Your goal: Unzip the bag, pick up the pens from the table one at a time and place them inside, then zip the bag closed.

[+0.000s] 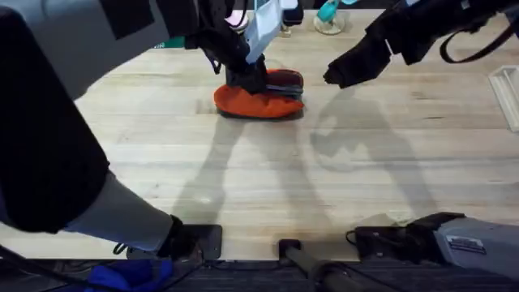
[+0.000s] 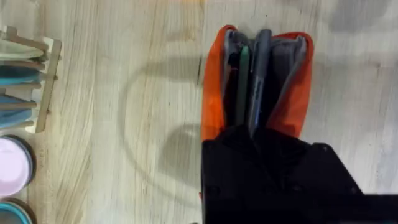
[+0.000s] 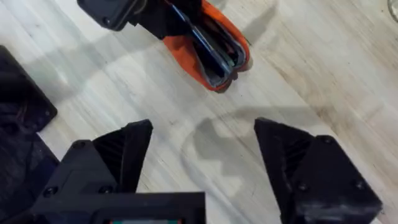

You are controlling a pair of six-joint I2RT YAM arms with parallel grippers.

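**Left end effector working at the open pouch, right one hanging spread beside it**

The orange pencil pouch (image 1: 259,96) is lying on the wooden tabletop (image 1: 243,178), its zipper undone and its mouth gaping toward the left wrist camera. Inside it, a green pen (image 2: 244,74) and a darker pen (image 2: 261,68) are resting side by side against the grey lining.

The left end effector (image 1: 247,77) is sitting directly on top of the pouch, at the end nearest its own wrist camera. Its black fingers are covering that end, so whether they are clamped on fabric, or simply shut on nothing, cannot be told.

The right end effector (image 3: 202,158) is hovering above bare wood with its two black fingers (image 3: 124,152) spread wide and gripping nothing. The pouch is lying just ahead of those fingertips, apart from them, with the left end effector beyond it.

A wooden rack holding teal and white plates (image 2: 25,81) is standing well off to the side of the left end effector.
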